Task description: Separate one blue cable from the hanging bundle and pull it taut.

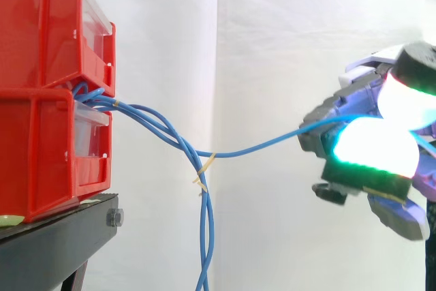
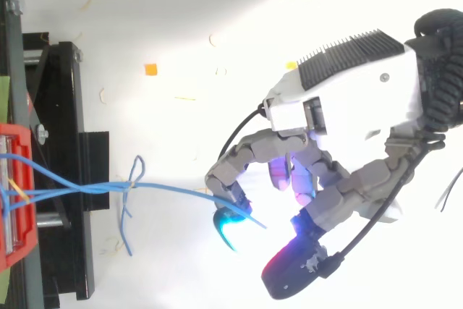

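Note:
Several blue cables leave the gap between two stacked red bins [image 1: 41, 66] and run down to the right into a bundle [image 1: 204, 236] bound by a pale tie [image 1: 204, 166]. One blue cable [image 1: 266, 144] branches off near the tie and runs right, with a slight sag, into my hand [image 1: 320, 131]. In the top view the same cable [image 2: 181, 190] reaches the curled fingers of the hand [image 2: 340, 99]. A finger with a cyan pad [image 2: 230, 223] is hooked over it, and a short cable end pokes out past that finger.
The bins stand on a black stand [image 1: 54, 236], seen from above at the left edge [image 2: 72, 142]. Below the tie the bundle hangs straight down before the white curtain. A small orange square [image 2: 150, 69] and scraps lie on the white floor.

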Robot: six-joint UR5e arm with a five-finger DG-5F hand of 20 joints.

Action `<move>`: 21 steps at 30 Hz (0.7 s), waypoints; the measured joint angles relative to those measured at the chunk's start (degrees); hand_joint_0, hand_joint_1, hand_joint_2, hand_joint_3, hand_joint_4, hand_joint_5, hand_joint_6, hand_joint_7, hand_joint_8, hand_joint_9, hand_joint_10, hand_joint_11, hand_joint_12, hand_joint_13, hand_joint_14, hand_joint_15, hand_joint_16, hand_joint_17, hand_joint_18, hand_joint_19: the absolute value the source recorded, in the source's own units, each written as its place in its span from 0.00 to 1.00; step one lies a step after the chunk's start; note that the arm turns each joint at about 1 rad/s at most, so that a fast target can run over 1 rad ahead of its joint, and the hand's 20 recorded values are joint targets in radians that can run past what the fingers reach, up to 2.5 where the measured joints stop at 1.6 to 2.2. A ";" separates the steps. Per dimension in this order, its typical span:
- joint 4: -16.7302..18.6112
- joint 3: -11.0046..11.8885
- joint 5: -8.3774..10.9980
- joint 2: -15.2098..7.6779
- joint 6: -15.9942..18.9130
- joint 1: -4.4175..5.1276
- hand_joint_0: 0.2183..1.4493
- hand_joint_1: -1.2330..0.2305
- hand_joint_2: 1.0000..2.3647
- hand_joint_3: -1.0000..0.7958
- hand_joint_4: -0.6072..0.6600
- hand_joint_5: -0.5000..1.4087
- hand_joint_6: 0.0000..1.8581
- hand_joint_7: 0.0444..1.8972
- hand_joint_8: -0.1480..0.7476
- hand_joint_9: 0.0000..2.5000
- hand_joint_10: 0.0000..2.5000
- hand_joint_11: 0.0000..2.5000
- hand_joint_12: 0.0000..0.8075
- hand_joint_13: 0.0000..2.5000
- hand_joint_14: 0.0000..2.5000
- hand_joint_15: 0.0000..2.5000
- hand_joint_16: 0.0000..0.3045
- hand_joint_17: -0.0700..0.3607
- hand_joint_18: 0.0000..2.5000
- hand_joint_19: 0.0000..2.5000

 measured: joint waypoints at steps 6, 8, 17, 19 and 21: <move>1.63 0.05 -0.06 0.07 9.35 -0.12 0.42 0.37 0.01 0.44 0.61 0.33 0.27 0.67 0.28 0.81 0.01 0.26 0.32 0.56 0.01 0.30 0.14 0.38 0.31 0.29; 2.03 0.06 -0.09 0.05 11.81 -0.13 0.42 0.37 0.01 0.44 0.61 0.33 0.27 0.67 0.28 0.82 0.01 0.26 0.32 0.56 0.01 0.30 0.14 0.38 0.31 0.29; 6.05 0.11 -0.57 0.16 17.54 -0.44 0.42 0.37 0.01 0.43 0.61 0.33 0.27 0.67 0.28 0.81 0.01 0.27 0.32 0.56 0.01 0.30 0.14 0.38 0.31 0.29; 6.31 -0.60 -0.60 0.08 17.39 -0.48 0.42 0.37 0.01 0.44 0.61 0.33 0.27 0.67 0.28 0.81 0.01 0.26 0.32 0.56 0.01 0.30 0.14 0.38 0.31 0.29; 6.45 -1.42 -0.67 0.28 17.05 -0.40 0.42 0.37 0.01 0.43 0.61 0.33 0.27 0.67 0.28 0.81 0.01 0.27 0.32 0.56 0.01 0.30 0.14 0.38 0.31 0.29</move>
